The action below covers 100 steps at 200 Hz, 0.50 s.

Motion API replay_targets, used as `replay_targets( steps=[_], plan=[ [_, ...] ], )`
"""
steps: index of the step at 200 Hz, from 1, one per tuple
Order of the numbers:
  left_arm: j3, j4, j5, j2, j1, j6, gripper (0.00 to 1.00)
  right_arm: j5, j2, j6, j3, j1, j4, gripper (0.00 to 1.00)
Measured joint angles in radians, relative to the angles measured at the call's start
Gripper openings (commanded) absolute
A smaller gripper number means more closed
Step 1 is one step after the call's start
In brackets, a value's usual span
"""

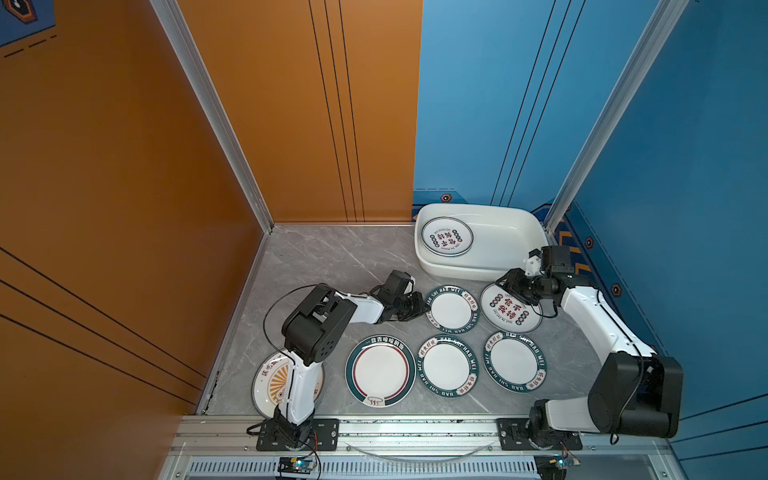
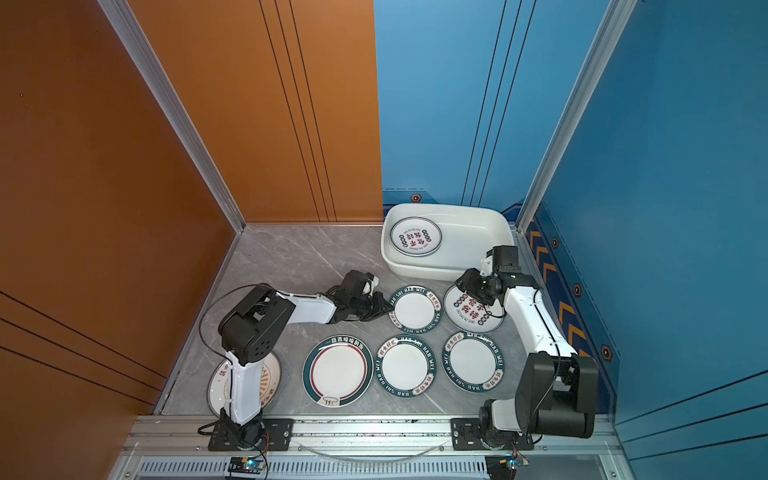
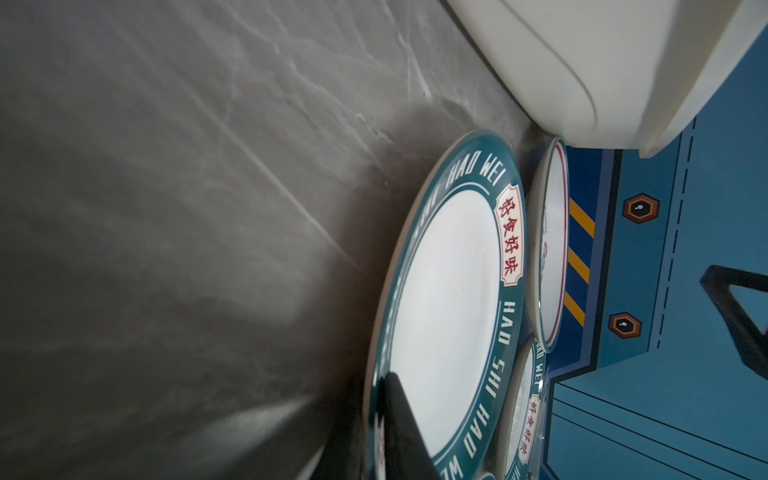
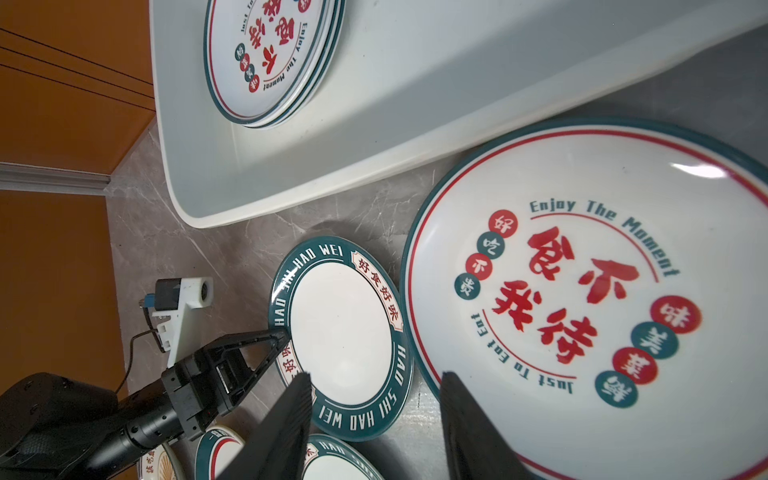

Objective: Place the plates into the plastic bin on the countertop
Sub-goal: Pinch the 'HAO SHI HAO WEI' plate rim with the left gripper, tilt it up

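Pinching the rim of the small HAO WEI plate [image 1: 452, 309], my left tool [image 1: 424, 309] is clenched on the edge that faces my left arm [image 1: 303, 374]. The right wrist view shows its dark fingers [image 4: 274, 340] closed over the green lettered band. I cannot tell whether that edge is lifted or still flat on the grey marble tabletop [image 1: 324, 266].

This plate sits just in front of the plastic bin [image 1: 498, 232] and just beside the larger Enjoy The Moment plate [image 1: 513, 313], their rims close but apart.

My right tool [image 1: 505, 286] is released, its jaws standing apart with nothing between them. It hangs over the edge of the Enjoy The Moment plate on the side nearest the bin. In the right wrist view one finger [image 4: 291, 415] shows over the small plate's rim and the other over the large plate. Whether either touches, I cannot tell.

The bin stands at the back of the tabletop, against the blue wall. A stack of plates [image 1: 447, 236] with red characters lies in its left half, and the right wrist view shows several rims there.

Nearer to me, a row of plates lies flat on the tabletop:
- a sunburst plate [image 1: 270, 378], partly hidden behind my left arm
- a red-ringed plate [image 1: 380, 371]
- two more HAO WEI plates [image 1: 448, 365] [image 1: 514, 361]
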<state>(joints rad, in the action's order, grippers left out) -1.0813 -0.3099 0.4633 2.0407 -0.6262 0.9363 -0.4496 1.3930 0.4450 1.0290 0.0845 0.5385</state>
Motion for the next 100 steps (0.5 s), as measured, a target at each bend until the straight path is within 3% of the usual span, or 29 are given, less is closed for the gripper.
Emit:
replay_targets(
  steps=[52,100],
  plan=[
    [0.030,-0.035,0.051,-0.019,0.044,0.004,0.00,-0.020,-0.003,0.000,-0.026,0.002,-0.003,0.52],
    [0.138,-0.008,0.072,-0.123,0.126,0.003,0.00,-0.078,-0.014,0.008,-0.046,0.002,-0.052,0.53]
  ],
)
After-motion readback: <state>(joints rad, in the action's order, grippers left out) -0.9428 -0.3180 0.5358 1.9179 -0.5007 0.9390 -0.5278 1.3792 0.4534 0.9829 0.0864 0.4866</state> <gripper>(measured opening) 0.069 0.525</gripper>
